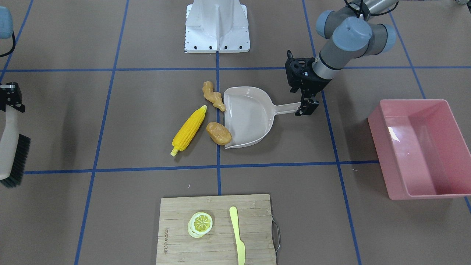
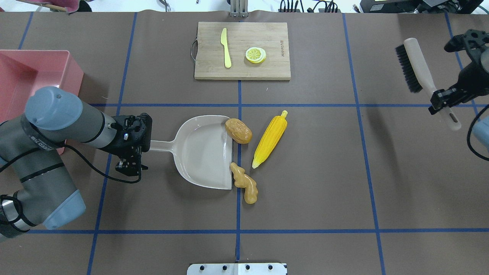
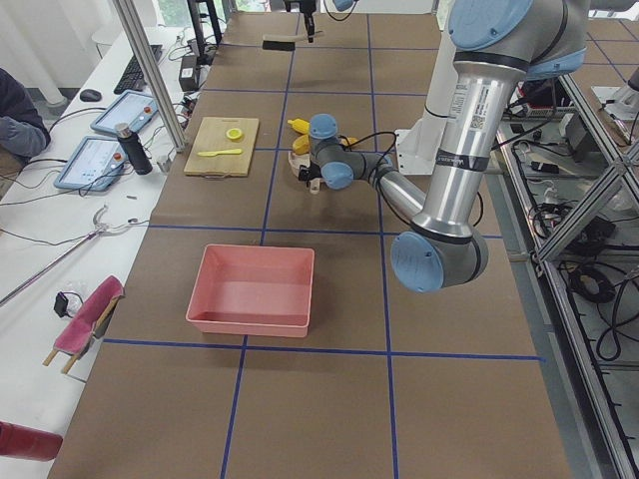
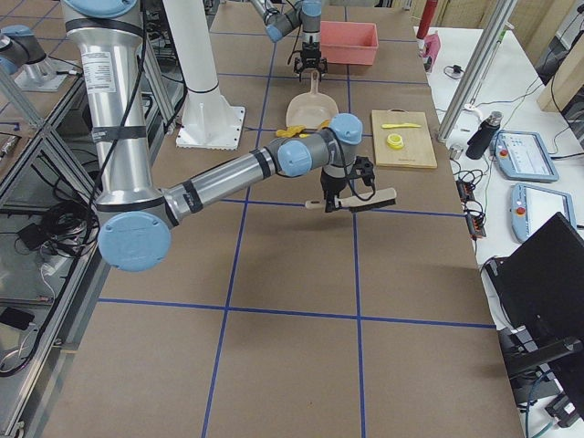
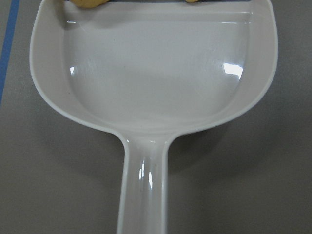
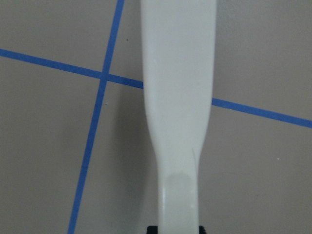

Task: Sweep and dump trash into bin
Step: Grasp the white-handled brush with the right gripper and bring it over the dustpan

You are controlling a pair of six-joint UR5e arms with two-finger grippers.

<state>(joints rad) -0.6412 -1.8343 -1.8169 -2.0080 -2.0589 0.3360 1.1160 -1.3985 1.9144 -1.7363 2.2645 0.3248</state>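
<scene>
Dustpan (image 1: 250, 117) lip crowded; wide table (image 2: 344, 172) beyond.
Straight ahead of the left gripper's (image 1: 307, 106) jaws the dustpan fills the path, with potato (image 1: 218, 133) and ginger root (image 1: 213, 96) at its lip and corn cob (image 1: 189, 130) just past them. The bin (image 1: 423, 154) stands behind those jaws, off to one side. Bare table stretches from the corn cob to the right gripper's (image 2: 443, 98) jaws, which grip the brush (image 2: 414, 65).
</scene>
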